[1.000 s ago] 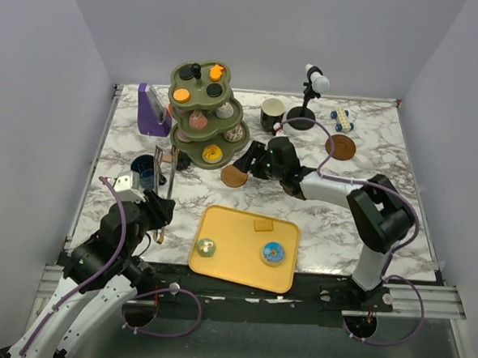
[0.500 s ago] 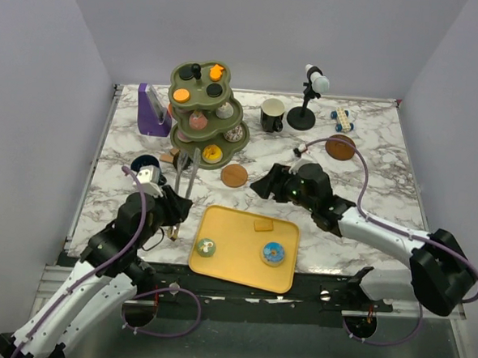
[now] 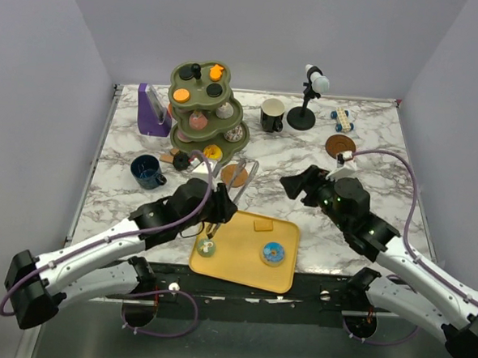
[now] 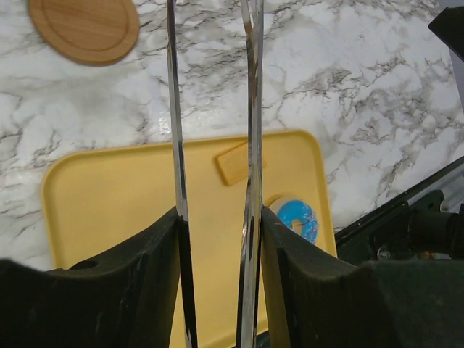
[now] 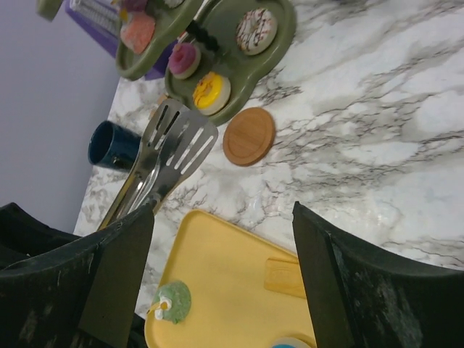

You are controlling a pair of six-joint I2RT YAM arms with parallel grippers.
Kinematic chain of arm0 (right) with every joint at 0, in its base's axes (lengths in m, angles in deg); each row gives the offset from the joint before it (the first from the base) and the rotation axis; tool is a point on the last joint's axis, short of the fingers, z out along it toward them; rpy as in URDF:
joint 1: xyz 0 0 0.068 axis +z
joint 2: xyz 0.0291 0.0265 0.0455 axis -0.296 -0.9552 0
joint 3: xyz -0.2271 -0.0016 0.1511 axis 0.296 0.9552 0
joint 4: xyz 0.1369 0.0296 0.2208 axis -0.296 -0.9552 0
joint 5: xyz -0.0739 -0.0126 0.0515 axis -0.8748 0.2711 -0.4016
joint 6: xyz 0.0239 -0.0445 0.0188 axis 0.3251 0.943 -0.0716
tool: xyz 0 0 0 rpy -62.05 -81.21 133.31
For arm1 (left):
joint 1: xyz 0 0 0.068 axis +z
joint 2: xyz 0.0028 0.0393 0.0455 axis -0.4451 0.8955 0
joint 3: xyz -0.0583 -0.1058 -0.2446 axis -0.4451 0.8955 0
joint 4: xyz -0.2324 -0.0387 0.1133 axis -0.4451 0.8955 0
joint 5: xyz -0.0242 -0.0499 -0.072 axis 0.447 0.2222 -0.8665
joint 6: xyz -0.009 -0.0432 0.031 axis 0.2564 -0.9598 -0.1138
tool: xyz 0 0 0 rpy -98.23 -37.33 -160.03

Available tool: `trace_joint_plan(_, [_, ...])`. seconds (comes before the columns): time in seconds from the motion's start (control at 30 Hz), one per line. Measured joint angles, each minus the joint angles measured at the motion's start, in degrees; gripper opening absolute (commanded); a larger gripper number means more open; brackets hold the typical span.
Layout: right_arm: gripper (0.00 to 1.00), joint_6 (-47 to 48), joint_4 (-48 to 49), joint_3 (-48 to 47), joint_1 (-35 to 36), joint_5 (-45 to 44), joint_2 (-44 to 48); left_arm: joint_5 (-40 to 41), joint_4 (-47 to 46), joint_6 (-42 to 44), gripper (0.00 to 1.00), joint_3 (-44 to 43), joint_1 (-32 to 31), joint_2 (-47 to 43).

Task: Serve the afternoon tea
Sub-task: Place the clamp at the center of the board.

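Note:
My left gripper (image 3: 221, 204) (image 4: 217, 214) is shut on a pair of metal tongs (image 3: 241, 175) (image 4: 250, 130), held over the back left of the yellow tray (image 3: 237, 268) (image 4: 109, 196). On the tray lie a green cupcake (image 3: 207, 248) (image 5: 172, 302), a blue doughnut (image 3: 273, 252) (image 4: 297, 219) and a biscuit (image 3: 262, 225) (image 4: 241, 163). My right gripper (image 3: 291, 185) (image 5: 221, 210) stands open and empty, right of a brown coaster (image 3: 233, 177) (image 5: 249, 135). The olive three-tier stand (image 3: 179, 78) (image 5: 283, 29) holds several treats. The dark-blue mug (image 3: 146, 172) stands at the left, the black cream-lined mug (image 3: 271, 114) at the back.
A second coaster (image 3: 339, 144) lies at the right. A purple wedge holder (image 3: 152, 109) stands left of the stand, and a black stand with a white ball top (image 3: 309, 94) and a small blue-and-white toy (image 3: 341, 115) at the back right.
My left arm swung right with the tongs, from the table's left side to the tray. My right gripper drew back from the coaster by the stand and opened wider.

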Motion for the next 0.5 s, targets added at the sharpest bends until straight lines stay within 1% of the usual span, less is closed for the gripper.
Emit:
trace_joint_plan(0.07, [0.87,-0.22,-2.97,0.00,0.00,-3.37,3.26,0.76,-1.75,0.07,0.51,-2.97,-2.03,5.20])
trace_joint_plan(0.1, [0.87,-0.26,-4.20,0.00,0.00,-4.96,4.76,0.94,-2.10,0.09,0.51,-3.82,-2.51,6.56])
trace_joint_plan(0.23, [0.89,-0.61,-7.96,-0.07,0.00,-10.34,9.03,2.14,-5.81,-1.25,0.51,-9.27,-3.80,17.79])
trace_joint_plan(0.27, [0.89,-0.63,-8.98,-0.24,0.00,-11.37,9.33,2.36,-6.29,-1.75,0.51,-9.97,-3.89,19.47])
trace_joint_plan(0.37, [0.89,-0.63,-11.85,-1.51,0.00,-13.51,9.05,3.23,-7.23,-4.26,0.51,-14.82,-3.98,29.40])
trace_joint_plan(0.47, [0.89,-0.68,-14.12,-2.51,0.00,-14.29,8.55,3.72,-6.10,-6.47,0.50,-22.49,-4.04,39.58])
trace_joint_plan(0.5, [0.89,-0.68,-14.73,-2.71,0.00,-14.47,8.72,3.72,-6.10,-6.47,0.50,-22.49,-4.04,39.58])
